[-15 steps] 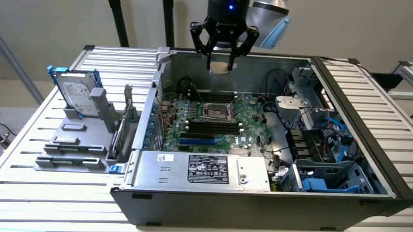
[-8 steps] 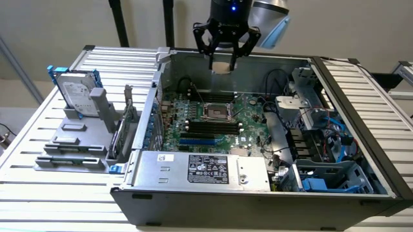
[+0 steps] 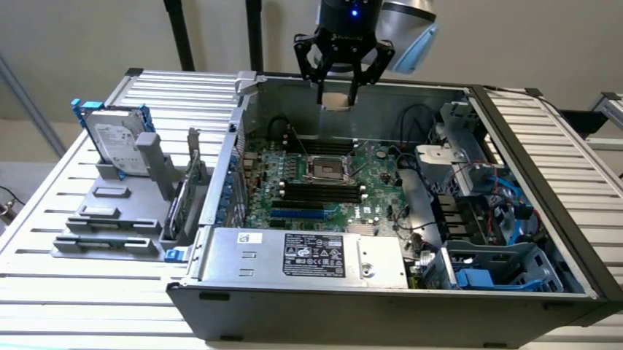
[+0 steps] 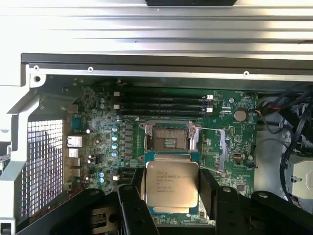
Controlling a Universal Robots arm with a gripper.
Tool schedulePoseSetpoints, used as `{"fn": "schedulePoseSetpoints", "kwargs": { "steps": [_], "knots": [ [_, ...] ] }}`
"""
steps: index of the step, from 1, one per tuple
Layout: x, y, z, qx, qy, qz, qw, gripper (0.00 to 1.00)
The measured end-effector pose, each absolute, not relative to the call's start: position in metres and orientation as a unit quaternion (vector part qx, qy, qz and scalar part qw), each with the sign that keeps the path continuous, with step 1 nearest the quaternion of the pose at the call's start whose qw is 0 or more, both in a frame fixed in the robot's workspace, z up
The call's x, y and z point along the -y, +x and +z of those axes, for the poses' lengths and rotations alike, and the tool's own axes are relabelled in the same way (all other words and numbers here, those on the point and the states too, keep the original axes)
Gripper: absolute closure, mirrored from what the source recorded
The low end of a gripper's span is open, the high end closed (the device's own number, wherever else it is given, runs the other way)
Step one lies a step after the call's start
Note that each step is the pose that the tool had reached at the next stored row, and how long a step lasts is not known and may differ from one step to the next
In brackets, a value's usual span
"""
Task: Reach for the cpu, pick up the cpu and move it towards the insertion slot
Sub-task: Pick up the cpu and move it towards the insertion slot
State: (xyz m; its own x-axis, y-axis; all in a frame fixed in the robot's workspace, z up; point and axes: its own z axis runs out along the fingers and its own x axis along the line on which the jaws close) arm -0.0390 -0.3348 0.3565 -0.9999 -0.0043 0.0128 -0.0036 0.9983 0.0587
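The gripper hangs above the open computer case, fingers closed on the cpu — square, silver-grey top with fine print — held up over the motherboard, near the metal-framed insertion slot.

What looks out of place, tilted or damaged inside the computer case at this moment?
Nothing stands out. The gripper holds the cpu flat between its fingers, above the open case. The insertion slot on the motherboard is open and empty. No spill or damage is visible.

High exterior; wrist above motherboard
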Motion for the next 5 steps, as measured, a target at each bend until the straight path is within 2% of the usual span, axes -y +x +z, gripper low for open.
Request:
{"fn": "schedulePoseSetpoints", "kwargs": {
  "steps": [5],
  "knots": [
    [0.3348, -0.0389, 0.3565, 1.0, 0.002, -0.029, 0.006, 0.46]
  ]
}}
